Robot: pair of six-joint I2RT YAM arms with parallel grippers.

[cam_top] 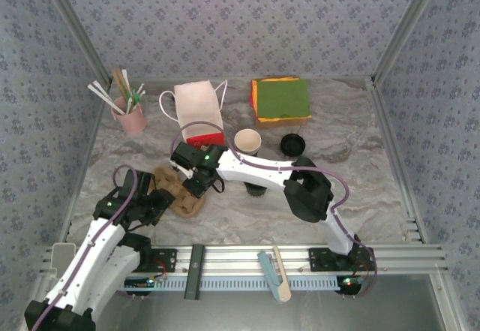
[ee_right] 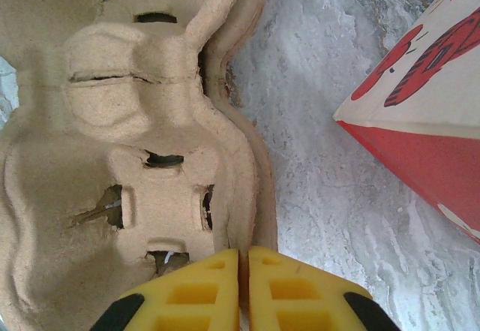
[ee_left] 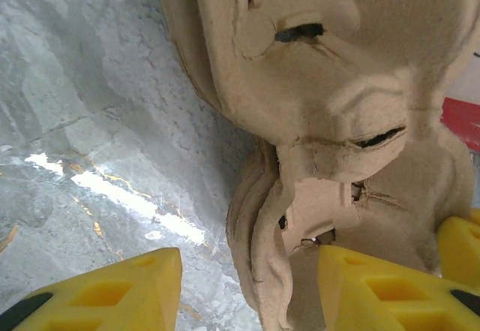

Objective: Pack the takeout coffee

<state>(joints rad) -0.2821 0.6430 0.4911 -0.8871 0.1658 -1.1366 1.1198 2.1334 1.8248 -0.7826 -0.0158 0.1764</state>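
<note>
One takeout coffee cup, dark outside and white inside, stands open at mid-table. A round black lid lies to its right. The cup is partly hidden under my right arm. The brown cardboard carrier lies at the front left, looking like a nested stack. My right gripper is shut on the carrier's right rim. My left gripper stands open astride the carrier's edge, one finger over the table, the other over the cardboard.
A white and red paper bag lies just behind the carrier. A pink cup of straws and sticks stands at the back left. Green and orange napkins sit at the back. Metal rails edge the table.
</note>
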